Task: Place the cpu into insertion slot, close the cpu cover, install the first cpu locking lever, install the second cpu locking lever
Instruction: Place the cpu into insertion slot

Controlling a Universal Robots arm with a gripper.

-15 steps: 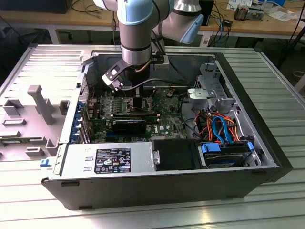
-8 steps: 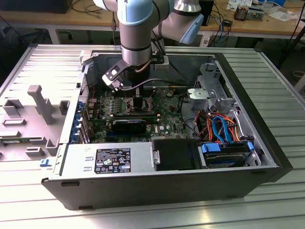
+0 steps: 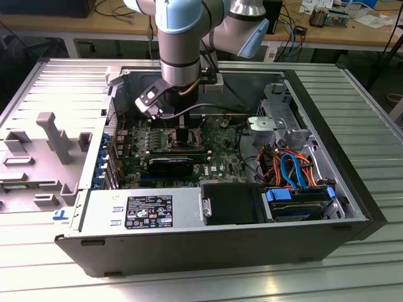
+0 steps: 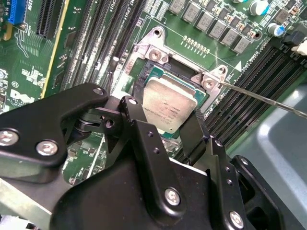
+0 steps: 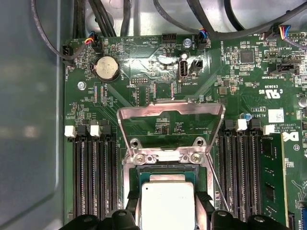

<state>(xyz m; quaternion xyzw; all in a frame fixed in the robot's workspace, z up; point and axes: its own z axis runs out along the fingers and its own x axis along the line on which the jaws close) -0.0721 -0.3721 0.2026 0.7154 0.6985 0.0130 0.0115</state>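
The gripper (image 4: 167, 106) is fairly wide open, with its fingers on the cpu (image 4: 165, 93). In the second wrist view we see a black finger (image 4: 194, 128) against each of two opposite edges of the chip, metal top up. The cpu sits over the insertion slot (image 5: 165, 170), inside its silver rim; we cannot tell whether it is fully seated.

The first wrist view adds the cpu cover (image 5: 171, 111), swung up on its hinge and standing open beyond the slot, green board visible through its square opening. The second wrist view adds a thin locking lever (image 4: 263, 97), a bare wire rod running out from the socket corner across the memory slots (image 4: 249, 115). These slots flank the socket on both sides, and a coin cell (image 5: 107, 68) lies further out on the motherboard (image 5: 144, 57).

The exterior view gives the container: an open computer case (image 3: 189, 246) on a ribbed metal table (image 3: 352, 94), with the arm (image 3: 181, 44) reaching down into it. The case holds the motherboard, a power supply (image 3: 145, 211) along the near wall, a long black card (image 3: 170, 167), and a drive bay (image 3: 299, 204) with blue and orange cables (image 3: 286, 170) at the exterior view's right. Grey plastic fixtures (image 3: 50, 135) lie outside the case at the exterior view's left.
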